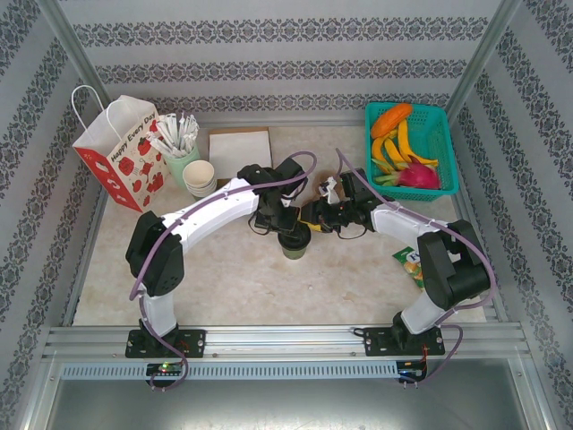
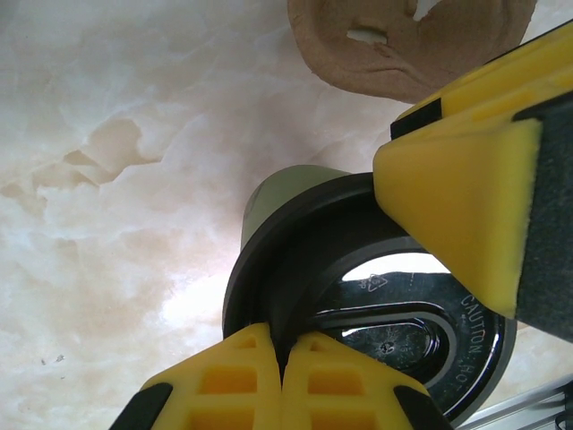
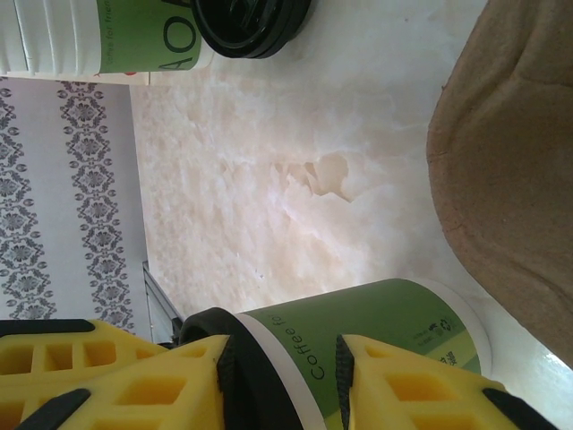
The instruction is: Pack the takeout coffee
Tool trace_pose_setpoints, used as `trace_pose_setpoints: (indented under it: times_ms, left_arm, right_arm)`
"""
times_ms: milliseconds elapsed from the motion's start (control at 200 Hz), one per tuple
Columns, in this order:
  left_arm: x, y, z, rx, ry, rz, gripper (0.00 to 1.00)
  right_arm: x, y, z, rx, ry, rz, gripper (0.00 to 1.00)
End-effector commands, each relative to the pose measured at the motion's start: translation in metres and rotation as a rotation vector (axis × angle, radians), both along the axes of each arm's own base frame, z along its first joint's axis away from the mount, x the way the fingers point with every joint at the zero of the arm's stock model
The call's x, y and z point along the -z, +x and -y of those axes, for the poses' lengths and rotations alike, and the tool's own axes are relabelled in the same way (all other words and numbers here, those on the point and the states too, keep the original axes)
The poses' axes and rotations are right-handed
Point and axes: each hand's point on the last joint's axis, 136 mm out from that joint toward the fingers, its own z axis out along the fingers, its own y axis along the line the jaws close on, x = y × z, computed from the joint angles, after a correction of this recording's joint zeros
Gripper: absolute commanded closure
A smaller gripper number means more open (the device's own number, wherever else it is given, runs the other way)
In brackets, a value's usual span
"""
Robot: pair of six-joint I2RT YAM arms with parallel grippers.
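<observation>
Green-sided paper takeout coffee (image 1: 294,242), black-lidded, upright at the middle of the bench (image 1: 224,278); right end effector (image 3: 282,349) narrow, at its lid; left end effector (image 2: 282,354) closed at the lid rim. Paper bag (image 1: 121,157) far left, nearer the left arm.

The takeout coffee (image 1: 294,242), at centre frame, has green sides with dark lettering and a glossy black top. The right gripper (image 3: 285,354) has yellow fingers (image 3: 134,385) faced with black pads. The table (image 1: 233,278) is cream marble with tan veining. At upper left, the paper bag (image 1: 121,152) is white with a red fruit print and red sides. At upper right, a teal basket (image 1: 445,134) holds orange, yellow and pink fruit (image 1: 421,175). The walls (image 1: 269,36) are white with grey damask bands. The arms (image 1: 206,213) are white with black joints.
</observation>
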Motion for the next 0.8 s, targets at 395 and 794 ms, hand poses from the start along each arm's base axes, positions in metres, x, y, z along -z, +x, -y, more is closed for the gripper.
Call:
trace_pose_setpoints:
  times_ms: [395,794]
  left_arm:
    - [0.010,-0.004,-0.033,-0.159,0.187,0.034,1.00]
    - [0.015,0.002,-0.028,-0.202,0.181,0.028,1.00]
  right_arm:
    - [-0.011,-0.005,0.026,0.094,-0.155,0.135,0.47]
    - [-0.021,-0.032,0.034,0.121,-0.059,0.292,0.02]
